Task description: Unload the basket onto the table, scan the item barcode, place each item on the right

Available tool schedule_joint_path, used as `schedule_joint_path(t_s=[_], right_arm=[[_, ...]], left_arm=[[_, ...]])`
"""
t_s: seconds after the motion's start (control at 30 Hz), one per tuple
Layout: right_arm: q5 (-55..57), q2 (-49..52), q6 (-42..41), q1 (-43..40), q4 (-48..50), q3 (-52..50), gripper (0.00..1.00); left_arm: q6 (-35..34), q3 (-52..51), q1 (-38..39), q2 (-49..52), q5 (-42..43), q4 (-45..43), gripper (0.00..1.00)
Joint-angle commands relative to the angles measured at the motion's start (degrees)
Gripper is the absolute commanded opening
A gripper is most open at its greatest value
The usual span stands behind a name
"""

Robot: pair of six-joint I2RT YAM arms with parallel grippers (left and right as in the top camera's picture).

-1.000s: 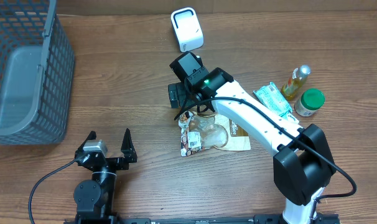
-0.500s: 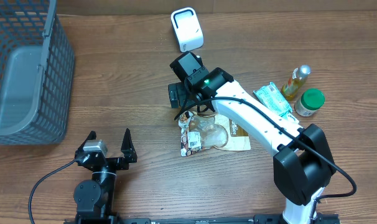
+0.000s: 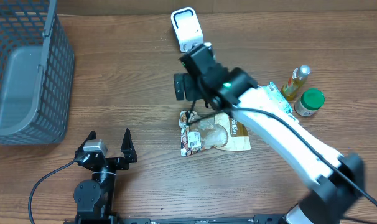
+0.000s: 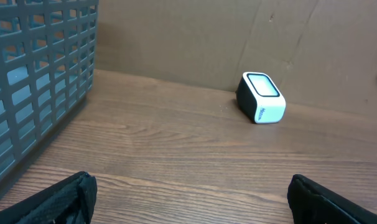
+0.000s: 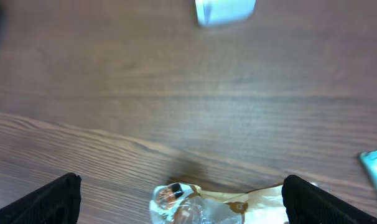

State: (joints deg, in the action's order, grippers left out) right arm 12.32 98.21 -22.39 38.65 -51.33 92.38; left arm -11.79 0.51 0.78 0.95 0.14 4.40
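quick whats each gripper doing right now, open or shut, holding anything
left gripper: open, holding nothing
right gripper: open, holding nothing

Overhead looks straight down; both wrist views share the scanner (image 4: pixel 261 106).

Lighting: bright, even and diffuse from above in all views, with only faint soft shadows on the brown wood-grain table (image 3: pixel 145 74) and no hard glare. Overhead view: sharp except the white-shelled right arm (image 3: pixel 288 134), which smears toward the lower right corner. Right wrist view: soft throughout, the white box-shaped scanner (image 5: pixel 226 11) a blurred patch at the top edge; left wrist view crisp, lower corners dark.
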Motion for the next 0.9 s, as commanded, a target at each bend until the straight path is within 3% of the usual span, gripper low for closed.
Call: schedule_joint_path(t_s=[0.0,0.2,0.53,0.87], right_arm=[[1.8,-6.6,0.4,-0.2,0.0,1.0,1.00],[7.4,-15.4,0.4,-0.4,-0.3,1.0,1.00],[2.9,-28.0,0.3,-9.4,-3.4,-0.5,1.00],[0.8,-46.2,0.1,-19.6,-1.5,-15.1,1.00]], left_arm=[[1.1,-0.2,0.4,-0.7,-0.5,0.0,1.00],[1.1,-0.2,0.4,-0.7,-0.5,0.0,1.00],[1.1,-0.2,0.4,-0.7,-0.5,0.0,1.00],[1.1,-0.2,0.4,-0.7,-0.5,0.0,1.00]])
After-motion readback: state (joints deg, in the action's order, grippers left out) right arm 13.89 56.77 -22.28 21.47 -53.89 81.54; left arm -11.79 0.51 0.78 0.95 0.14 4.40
